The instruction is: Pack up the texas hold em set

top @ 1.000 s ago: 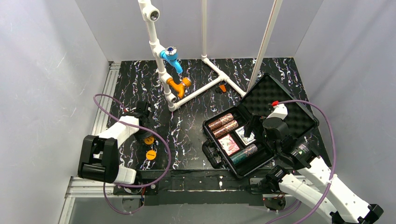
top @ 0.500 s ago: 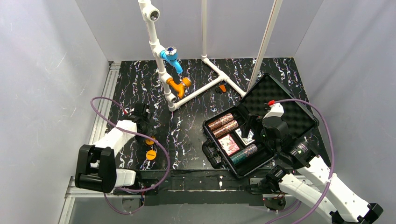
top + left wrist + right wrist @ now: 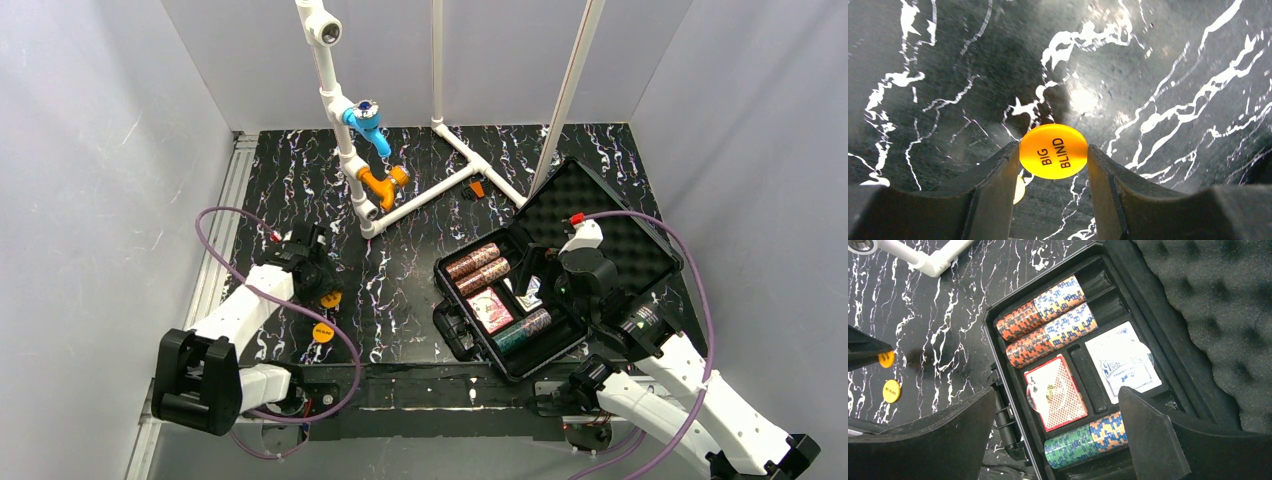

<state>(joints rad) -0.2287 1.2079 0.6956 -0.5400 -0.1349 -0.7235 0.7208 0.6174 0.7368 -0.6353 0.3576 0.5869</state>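
Case [image 3: 555, 195] open at table's right front, bumpy foam in lid. Right wrist view alone resolves contents: striped cylindrical chip rolls [image 3: 1048, 310], flat red deck [image 3: 1060, 407], white deck [image 3: 1122, 362]; right gripper [image 3: 1058, 392] fingers wide apart above. Left wrist view alone reads "BIG BLIND" on glossy orange disc [image 3: 1054, 151], left gripper [image 3: 1053, 150] clamped on its edges. Second disc [image 3: 322, 332] flat on marbled table [image 3: 290, 170].

Black tabletop [image 3: 420, 160], white-veined marble pattern. Lying on it:
- one orange disc [image 3: 323, 333], just nearward of the left gripper [image 3: 328, 296]
- white pipe frame [image 3: 420, 199], beyond that gripper, to its right
- open black case [image 3: 565, 190], under the right gripper [image 3: 535, 280]
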